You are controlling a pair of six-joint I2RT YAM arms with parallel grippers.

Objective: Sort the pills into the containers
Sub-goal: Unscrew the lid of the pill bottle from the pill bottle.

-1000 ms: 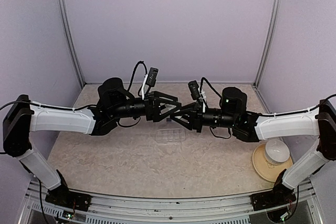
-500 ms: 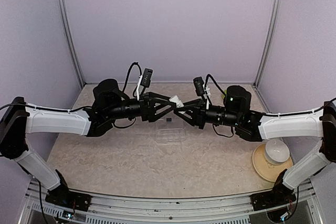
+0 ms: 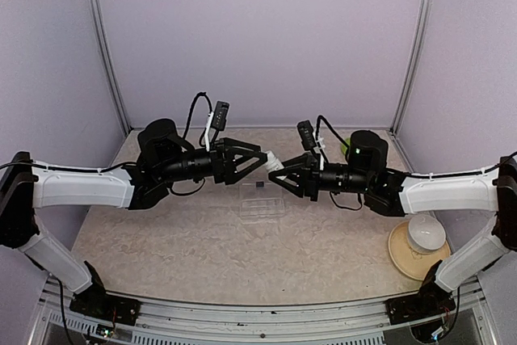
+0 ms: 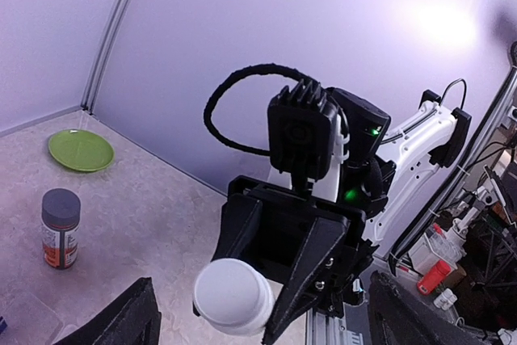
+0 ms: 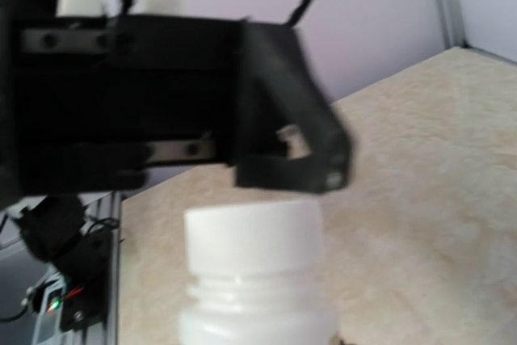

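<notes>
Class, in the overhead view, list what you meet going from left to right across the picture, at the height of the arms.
In order: left arm's white link → left gripper → white bottle → right arm's white link → white bowl on its tan plate.

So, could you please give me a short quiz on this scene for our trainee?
1. Fill in: the left gripper is ___ (open or shut).
2. True or false: the white bottle stands on the table.
3. Which one holds the white bottle? A. left gripper B. right gripper C. neither
Key: 1 open; 2 false, it is held in the air; 3 B.
</notes>
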